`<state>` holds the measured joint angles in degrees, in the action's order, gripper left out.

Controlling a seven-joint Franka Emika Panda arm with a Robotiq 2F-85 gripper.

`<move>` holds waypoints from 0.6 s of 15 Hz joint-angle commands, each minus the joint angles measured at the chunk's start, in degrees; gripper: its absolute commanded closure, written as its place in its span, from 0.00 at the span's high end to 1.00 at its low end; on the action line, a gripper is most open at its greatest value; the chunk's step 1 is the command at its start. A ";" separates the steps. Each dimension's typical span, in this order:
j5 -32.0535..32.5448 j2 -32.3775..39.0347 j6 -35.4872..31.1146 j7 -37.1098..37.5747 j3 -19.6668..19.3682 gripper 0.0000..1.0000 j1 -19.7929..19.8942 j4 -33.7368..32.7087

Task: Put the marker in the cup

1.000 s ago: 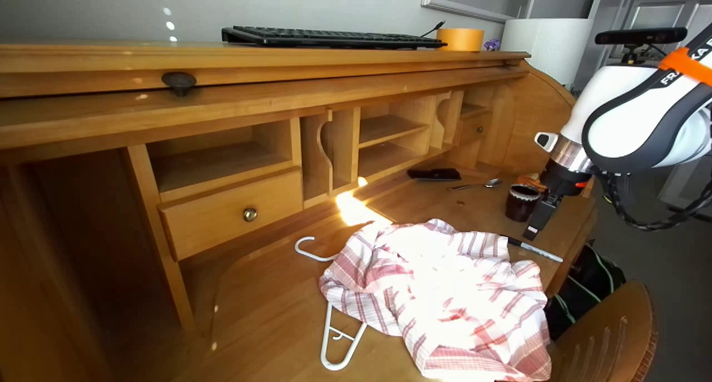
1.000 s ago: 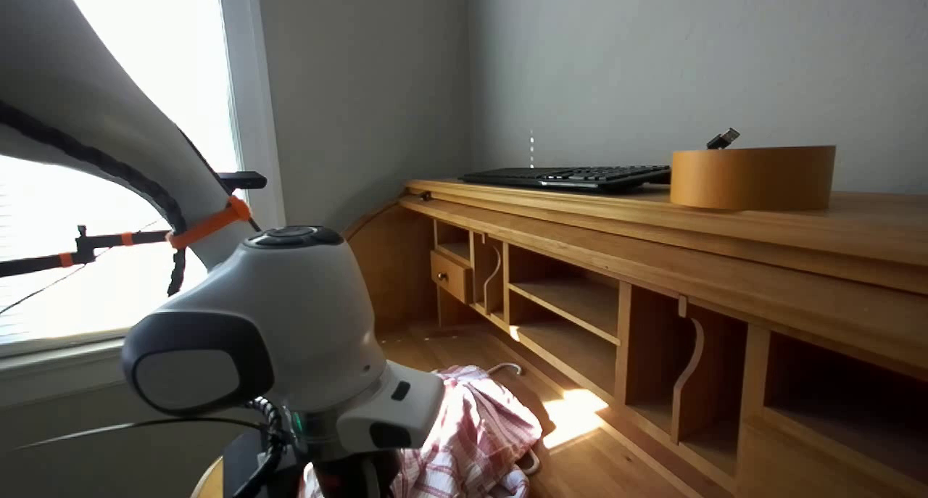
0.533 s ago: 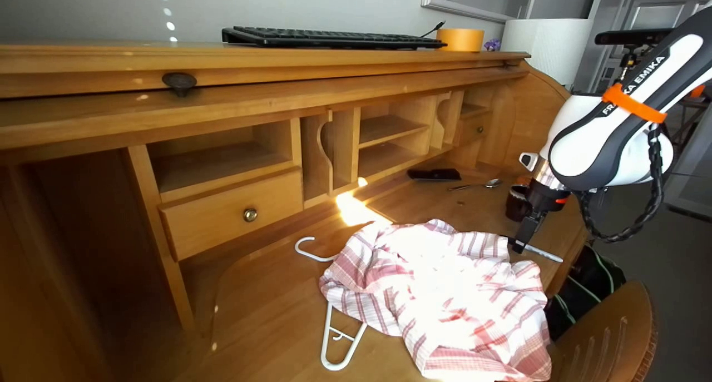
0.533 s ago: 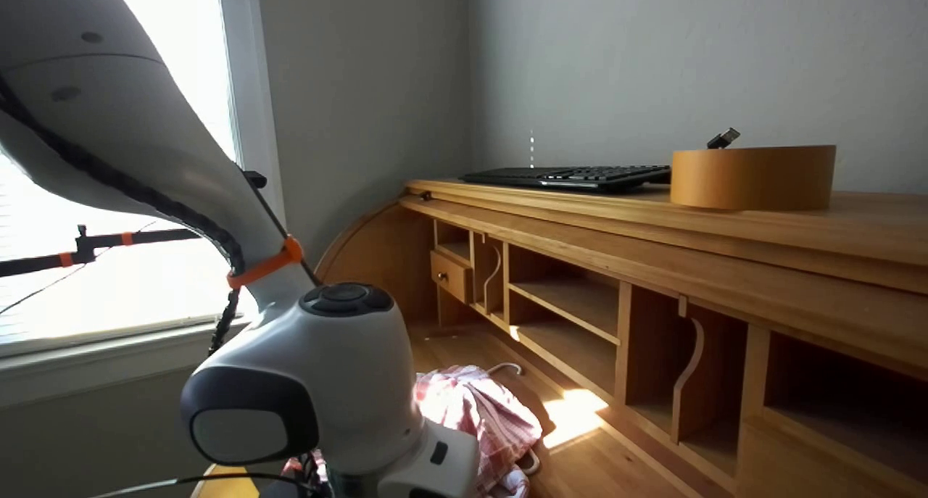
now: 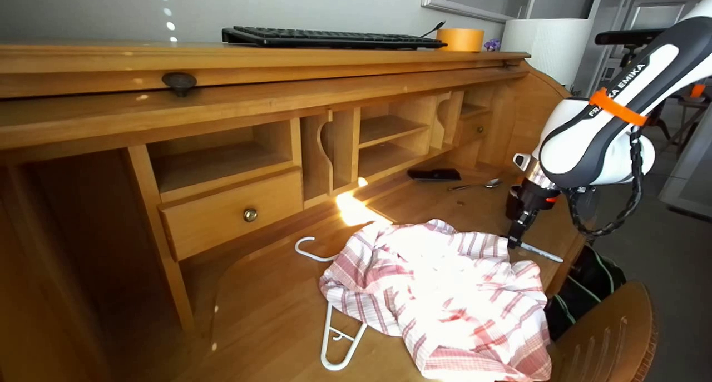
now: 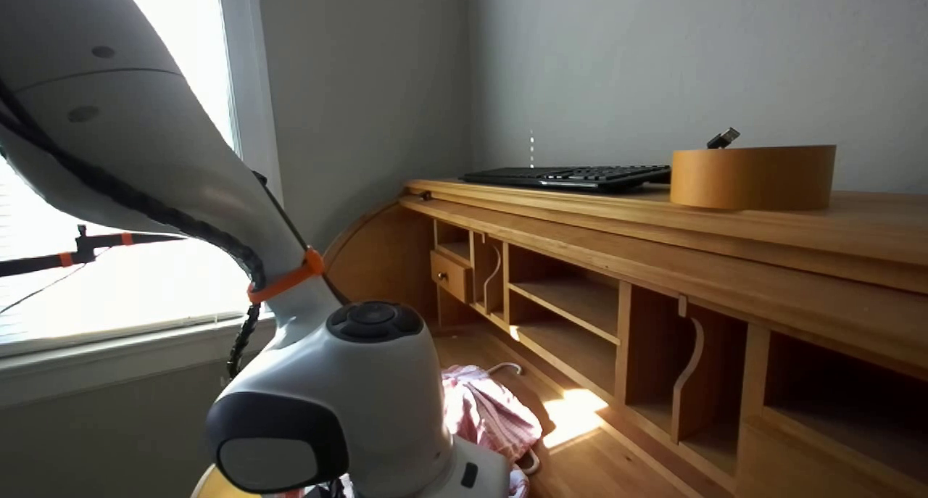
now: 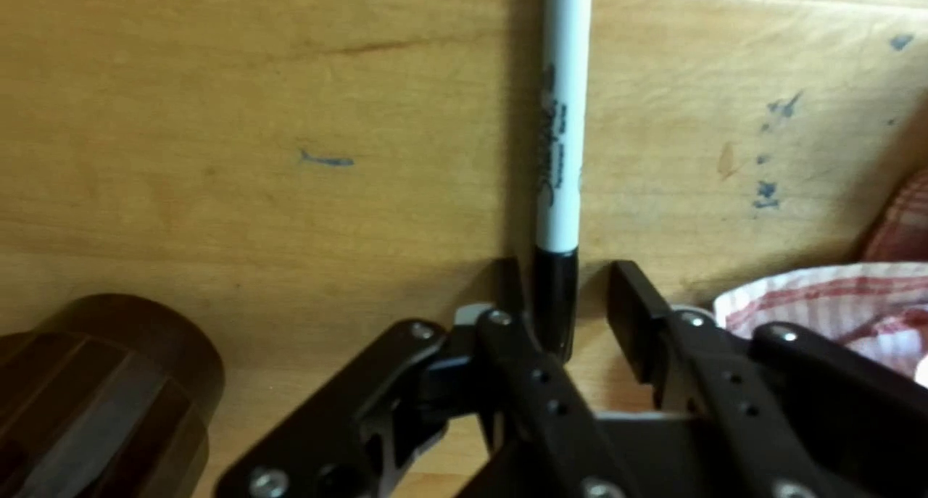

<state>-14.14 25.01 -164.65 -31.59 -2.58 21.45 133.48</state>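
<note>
A white marker [image 7: 565, 121] with a black cap lies flat on the desk, beside the striped cloth in an exterior view. My gripper [image 7: 564, 295] is down at the cap end, its fingers on either side of the black cap. Bare wood shows between the cap and the right finger [image 7: 631, 317]; the left finger stands close to the cap, and touching cannot be told. The dark brown cup [image 7: 123, 382] is at the lower left of the wrist view. In an exterior view the wrist partly covers the cup [image 5: 510, 204]. The arm [image 6: 362, 404] hides marker and cup in an exterior view.
A red-and-white striped cloth [image 5: 434, 293] on a white hanger [image 5: 345, 348] covers much of the desk next to the marker. Behind lie a spoon [image 5: 473, 185] and a flat black object [image 5: 434, 174]. Cubbyholes line the back; a chair [image 5: 606, 337] stands in front.
My gripper has come down and leftward in an exterior view, from above the marker beside the cup to the marker's cap end. The wrist now covers more of the cup. The marker has not moved.
</note>
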 commanded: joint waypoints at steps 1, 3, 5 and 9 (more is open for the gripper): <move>2.24 1.03 0.42 0.83 2.38 0.06 2.96 -1.17; 2.89 0.37 0.73 0.76 2.79 0.00 3.37 -0.88; 3.93 -0.88 1.44 1.33 2.52 0.04 3.15 -0.58; 3.00 -5.07 -0.74 5.33 1.73 0.04 3.29 -0.41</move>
<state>-11.06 23.69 -164.96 -29.88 -1.00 23.53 132.65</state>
